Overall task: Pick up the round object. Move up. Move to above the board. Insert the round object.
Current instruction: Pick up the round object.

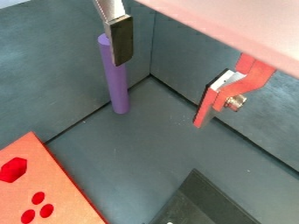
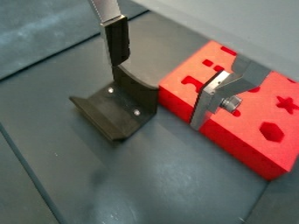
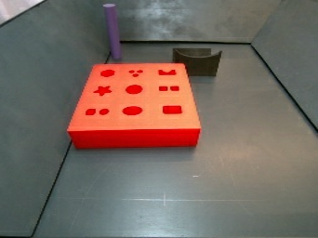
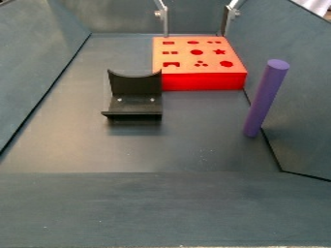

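Observation:
The round object, a slim purple peg (image 1: 117, 77), stands upright on the floor in a corner of the walls, seen in both side views (image 3: 110, 31) (image 4: 265, 97). The board (image 3: 134, 102) is a flat red square block with shaped holes; it also shows in a side view (image 4: 196, 60) and in both wrist views (image 1: 35, 184) (image 2: 251, 101). My gripper (image 1: 176, 68) is open and empty, its jaws wide apart. It hangs high, above the far side of the board (image 4: 196, 8), apart from the peg. One finger (image 1: 121, 39) shows in front of the peg without touching it.
The fixture (image 4: 132, 97), a dark bracket with a curved notch, stands on the floor beside the board, also in a side view (image 3: 196, 60) and a wrist view (image 2: 117, 109). Grey walls enclose the floor on all sides (image 4: 52, 58).

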{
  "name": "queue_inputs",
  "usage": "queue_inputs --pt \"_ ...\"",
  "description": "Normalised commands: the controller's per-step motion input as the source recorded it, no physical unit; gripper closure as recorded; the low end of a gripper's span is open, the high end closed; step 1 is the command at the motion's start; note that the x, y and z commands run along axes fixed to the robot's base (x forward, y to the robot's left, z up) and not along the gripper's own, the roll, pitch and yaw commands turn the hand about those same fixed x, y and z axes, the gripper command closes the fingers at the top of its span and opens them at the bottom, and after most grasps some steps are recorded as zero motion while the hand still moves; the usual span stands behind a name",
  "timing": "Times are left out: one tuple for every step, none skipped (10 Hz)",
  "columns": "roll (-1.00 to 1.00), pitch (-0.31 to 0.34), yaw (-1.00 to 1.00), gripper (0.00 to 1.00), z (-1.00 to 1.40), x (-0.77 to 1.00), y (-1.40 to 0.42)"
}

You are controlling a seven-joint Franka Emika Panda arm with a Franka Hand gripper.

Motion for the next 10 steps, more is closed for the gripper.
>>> queue_inputs --pt "0.03 -0.110 -0.07 0.00 -0.03 -1.00 0.11" --pt "0.05 -0.113 0.00 0.00 0.00 -1.00 0.03" --pt "0.04 -0.110 0.00 0.00 0.03 -1.00 0.00" --pt "0.05 -0.113 0.00 0.00 0.01 -1.00 0.04" --pt "0.11 -0.101 0.00 0.00 -0.04 -1.00 0.10" --pt "0.13 -0.117 0.00 0.00 -0.05 -1.00 0.13" --pt "0.09 -0.123 -0.01 0.00 -0.11 -1.00 0.20" --pt "-0.01 -0.196 -0.03 0.00 -0.12 -0.84 0.23" --pt "0.00 -0.101 0.00 0.00 -0.21 -0.49 0.24" --pt "0.00 -0.087 0.00 0.00 -0.24 -0.51 0.24"
